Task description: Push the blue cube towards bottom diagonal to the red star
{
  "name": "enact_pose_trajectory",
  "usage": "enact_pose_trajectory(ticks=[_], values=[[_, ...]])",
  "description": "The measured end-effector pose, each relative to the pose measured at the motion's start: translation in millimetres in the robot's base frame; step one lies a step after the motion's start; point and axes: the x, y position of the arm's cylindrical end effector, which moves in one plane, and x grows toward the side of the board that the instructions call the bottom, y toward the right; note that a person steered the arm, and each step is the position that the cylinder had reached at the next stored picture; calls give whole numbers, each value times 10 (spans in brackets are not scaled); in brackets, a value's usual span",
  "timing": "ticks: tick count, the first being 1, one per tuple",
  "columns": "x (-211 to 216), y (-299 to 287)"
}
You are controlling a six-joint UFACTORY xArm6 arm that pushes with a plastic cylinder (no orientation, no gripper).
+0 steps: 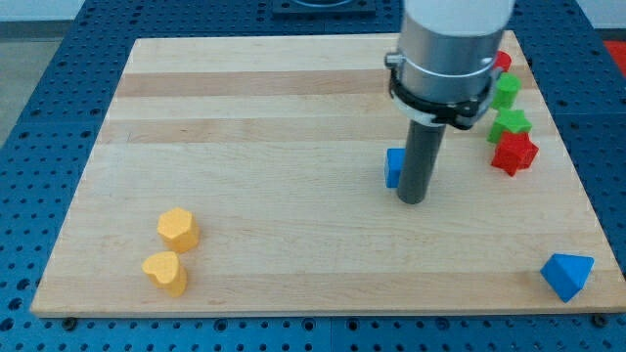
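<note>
The blue cube point(394, 167) sits on the wooden board right of centre, mostly hidden behind my rod. My tip point(412, 200) rests on the board just to the right of and slightly below the cube, touching or nearly touching it. The red star point(514, 153) lies near the board's right edge, to the right of the cube and a little higher.
A green star-like block point(510, 123) sits just above the red star, another green block point(506, 91) above that, and a red block point(502, 62) at the top, partly hidden by the arm. A blue triangular block point(567, 275) lies bottom right. Two yellow blocks point(177, 228) point(165, 272) lie bottom left.
</note>
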Motion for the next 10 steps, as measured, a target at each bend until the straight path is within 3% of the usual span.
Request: enact_pose_trajectory(ticks=[2,4,5,8,10], values=[[5,-105],[239,-886],[-206,-886],[-386,-225],[-149,131]])
